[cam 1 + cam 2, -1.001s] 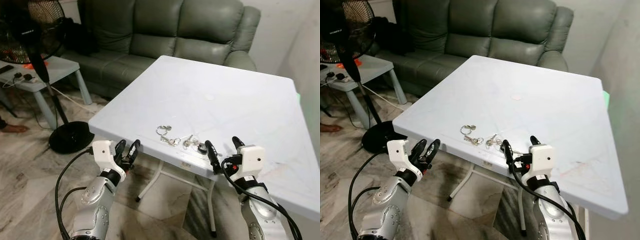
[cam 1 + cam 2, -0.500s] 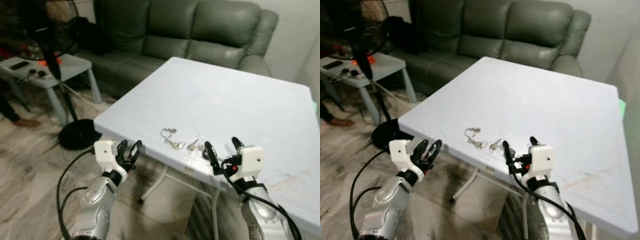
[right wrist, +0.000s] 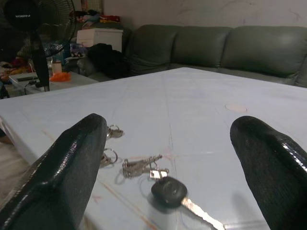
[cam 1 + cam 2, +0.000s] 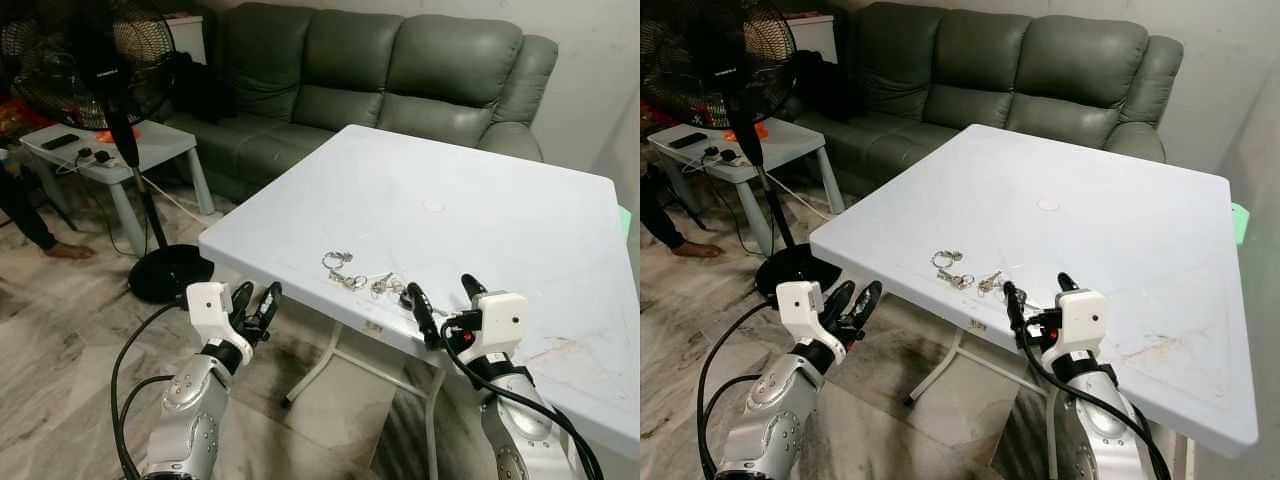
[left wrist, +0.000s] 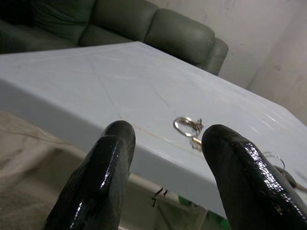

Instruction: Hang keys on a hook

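Lying on smooth white table [image 4: 500, 220]: metal-ringed keys [image 4: 370, 282]; right claw [image 4: 444, 297], left claw [image 4: 255, 300] released.

The keys [image 4: 368, 281] lie flat in a loose string near the table's front edge. At the nine o'clock end sit silver split rings [image 4: 337, 261], then small silver keys [image 3: 141, 165] fanned together. At the three o'clock end a black-headed key [image 3: 169, 190] rests, its metal blade pointing toward four o'clock in the right wrist view.
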Available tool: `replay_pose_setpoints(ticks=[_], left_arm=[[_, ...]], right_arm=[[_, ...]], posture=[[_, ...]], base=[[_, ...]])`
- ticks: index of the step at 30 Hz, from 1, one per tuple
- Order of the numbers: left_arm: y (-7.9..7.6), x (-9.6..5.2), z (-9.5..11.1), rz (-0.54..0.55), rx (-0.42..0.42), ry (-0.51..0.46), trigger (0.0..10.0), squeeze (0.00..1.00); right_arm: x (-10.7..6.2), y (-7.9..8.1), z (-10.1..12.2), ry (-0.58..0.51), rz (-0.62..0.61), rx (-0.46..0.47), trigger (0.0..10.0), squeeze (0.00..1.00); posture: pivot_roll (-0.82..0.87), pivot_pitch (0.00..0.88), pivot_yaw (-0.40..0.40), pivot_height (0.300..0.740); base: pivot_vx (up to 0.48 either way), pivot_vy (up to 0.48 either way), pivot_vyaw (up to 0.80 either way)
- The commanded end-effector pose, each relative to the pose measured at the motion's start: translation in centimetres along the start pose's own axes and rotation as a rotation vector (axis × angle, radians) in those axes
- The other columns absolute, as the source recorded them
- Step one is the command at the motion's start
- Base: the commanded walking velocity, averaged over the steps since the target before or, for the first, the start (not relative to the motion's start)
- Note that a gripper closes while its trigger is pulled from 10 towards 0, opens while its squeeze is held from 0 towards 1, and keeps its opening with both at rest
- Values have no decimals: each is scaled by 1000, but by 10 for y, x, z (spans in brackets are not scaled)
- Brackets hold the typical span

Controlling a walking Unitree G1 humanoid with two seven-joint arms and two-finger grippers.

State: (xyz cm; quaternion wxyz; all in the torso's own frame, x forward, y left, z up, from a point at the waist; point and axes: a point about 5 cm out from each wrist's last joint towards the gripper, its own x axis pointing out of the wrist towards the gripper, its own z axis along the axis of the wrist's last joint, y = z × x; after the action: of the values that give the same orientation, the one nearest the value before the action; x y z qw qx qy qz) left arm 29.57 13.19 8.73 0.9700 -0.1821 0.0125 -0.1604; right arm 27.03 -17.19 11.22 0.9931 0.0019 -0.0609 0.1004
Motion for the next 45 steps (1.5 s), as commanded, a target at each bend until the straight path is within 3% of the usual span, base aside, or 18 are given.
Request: replay_pose_setpoints(ticks=[1, 19, 28, 45], left_arm=[[-1, 2, 4, -10, 17, -5, 10000, 0], [-2, 4, 5, -14, 18, -15, 10000, 0], [-5, 4, 2, -28, 33, -9, 10000, 0], [-29, -4, -10, -182, 113, 20, 10000, 0]], right_arm=[[1, 1, -1, 5, 4, 9, 10000, 0], [3, 0, 0, 1, 5, 7, 10000, 0], [3, 0, 0, 2, 5, 3, 10000, 0], [1, -8, -2, 19, 47, -57, 10000, 0]], posture=[[17, 0, -3, 740], [19, 0, -6, 740], [18, 0, -6, 740], [17, 0, -8, 740]], base=[[311, 0, 0], [315, 0, 0], [0, 0, 0], [0, 0, 0]])
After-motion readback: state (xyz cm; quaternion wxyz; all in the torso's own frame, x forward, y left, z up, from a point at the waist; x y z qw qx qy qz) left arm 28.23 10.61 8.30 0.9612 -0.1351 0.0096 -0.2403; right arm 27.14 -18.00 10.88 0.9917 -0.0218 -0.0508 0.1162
